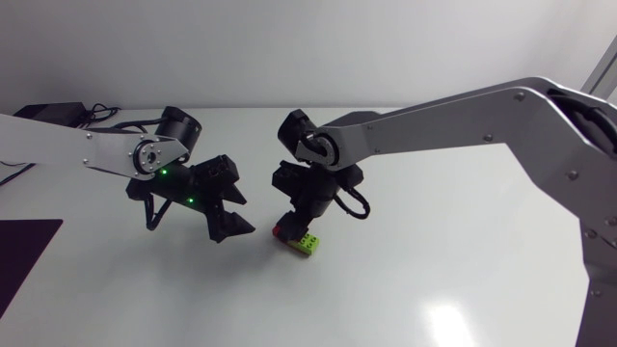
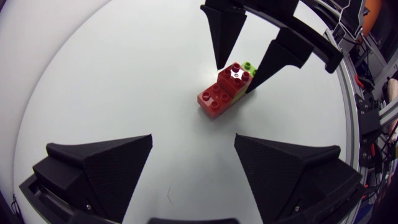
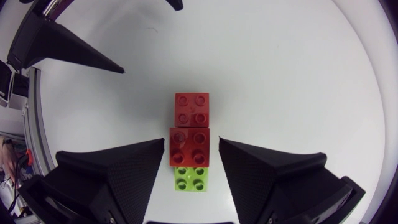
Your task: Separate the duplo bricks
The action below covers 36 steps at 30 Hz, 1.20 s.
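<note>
The duplo stack [image 1: 301,240] lies on the white table near the middle: a raised red brick [image 3: 189,146] tops a lower red brick [image 3: 191,110] at one end and a green brick [image 3: 191,178] at the other. My right gripper [image 3: 191,149] stands over the stack, open, one finger on each side of the raised red brick with a slim gap at each. In the left wrist view it [image 2: 234,78] straddles the same brick [image 2: 235,76]. My left gripper [image 1: 231,229] hovers just left of the stack, open and empty, with the lower red brick [image 2: 214,99] ahead of it.
A black mat [image 1: 24,253] lies at the table's left front. Black cables and a box [image 1: 53,112] sit at the far left back. Bare white tabletop [image 1: 434,270] spreads in front of and to the right of the bricks.
</note>
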Available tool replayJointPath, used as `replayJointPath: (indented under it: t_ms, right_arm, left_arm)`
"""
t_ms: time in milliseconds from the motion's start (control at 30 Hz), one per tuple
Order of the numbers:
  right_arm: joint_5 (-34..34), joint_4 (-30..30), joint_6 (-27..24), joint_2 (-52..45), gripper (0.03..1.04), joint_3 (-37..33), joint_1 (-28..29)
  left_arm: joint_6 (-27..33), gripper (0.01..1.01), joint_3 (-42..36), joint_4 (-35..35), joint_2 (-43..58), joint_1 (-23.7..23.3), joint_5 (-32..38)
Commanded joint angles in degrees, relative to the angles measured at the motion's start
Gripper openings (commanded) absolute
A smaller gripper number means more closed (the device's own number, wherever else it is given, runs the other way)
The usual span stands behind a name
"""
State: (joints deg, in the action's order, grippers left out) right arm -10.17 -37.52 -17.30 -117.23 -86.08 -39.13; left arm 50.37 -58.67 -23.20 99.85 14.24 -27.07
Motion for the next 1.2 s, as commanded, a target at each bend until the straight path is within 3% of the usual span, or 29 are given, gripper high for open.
replayJointPath:
  t_ms: [0, 100, 167, 467, 667, 1167]
  right_arm:
    - [0.33, 0.25, 1.3, -1.51, 0.61, 1.62, -0.77]
    - [1.47, 0.43, 1.3, -1.51, 0.61, 2.06, -1.29]
    - [1.65, 0.52, 1.3, -1.42, 0.48, 2.24, -1.38]
    - [-2.48, -1.42, 1.04, -0.02, 0.39, 2.85, -0.94]
    - [-6.35, -3.09, 0.95, 0.16, 0.39, 1.62, 0.46]
    - [-2.66, 1.92, -0.54, 2.36, 0.39, 6.37, -4.02]
  left_arm:
    - [1.75, 0.92, -0.83, -0.44, 1.75, -0.44, -0.97]
    - [1.75, 0.92, -1.09, -0.44, 1.84, -0.35, -0.97]
    - [1.75, 0.92, -1.09, -0.44, 1.84, -0.09, -1.06]
    - [1.93, 0.92, -0.74, -0.44, 2.63, 1.14, -1.14]
    - [2.01, 0.92, -0.48, -0.44, 2.63, 2.28, -1.14]
    - [0.96, 0.918, -3.11, -0.35, 7.11, 3.87, -3.78]
